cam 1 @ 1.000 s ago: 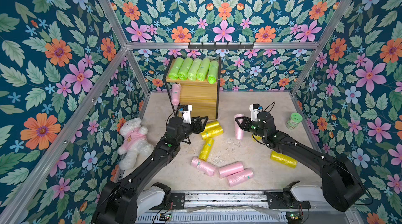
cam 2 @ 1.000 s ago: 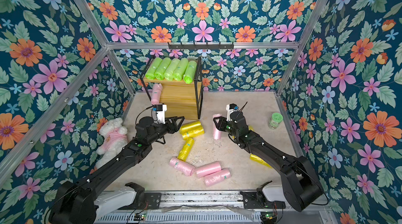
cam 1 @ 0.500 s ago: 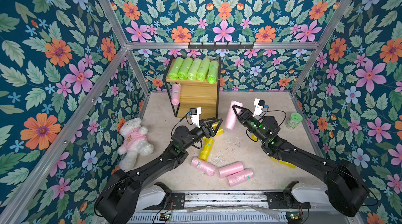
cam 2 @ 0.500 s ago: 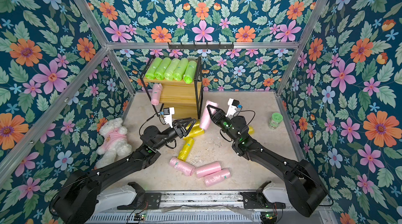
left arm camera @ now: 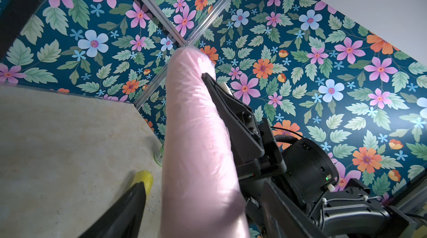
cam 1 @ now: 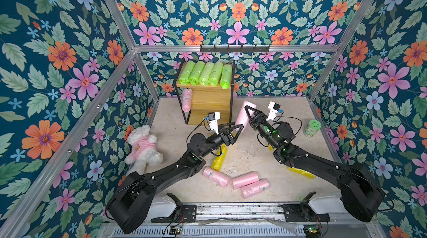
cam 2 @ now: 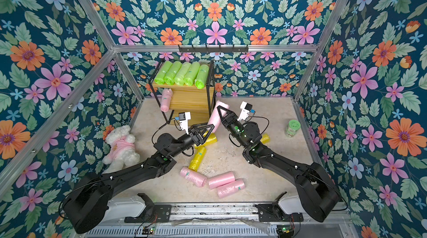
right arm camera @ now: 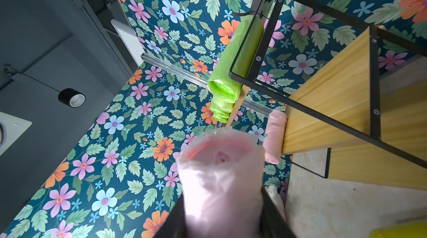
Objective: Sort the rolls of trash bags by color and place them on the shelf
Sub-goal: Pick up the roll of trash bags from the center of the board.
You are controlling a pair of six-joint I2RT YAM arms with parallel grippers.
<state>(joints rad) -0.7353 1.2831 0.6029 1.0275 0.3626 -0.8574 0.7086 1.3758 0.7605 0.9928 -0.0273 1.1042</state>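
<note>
The right pincer pinches a pink roll aloft just beside the shelf, its lower end offered to the spread left pincer, probably a handover before shelving.

Bright even light, soft shadows, close-up blur

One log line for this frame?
right gripper: shut on pink roll near shelf | left gripper: open, next to roll | shelf top: five green rolls

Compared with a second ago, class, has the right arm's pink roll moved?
Yes: the pink roll moved toward the shelf, now beside its front post.
</note>
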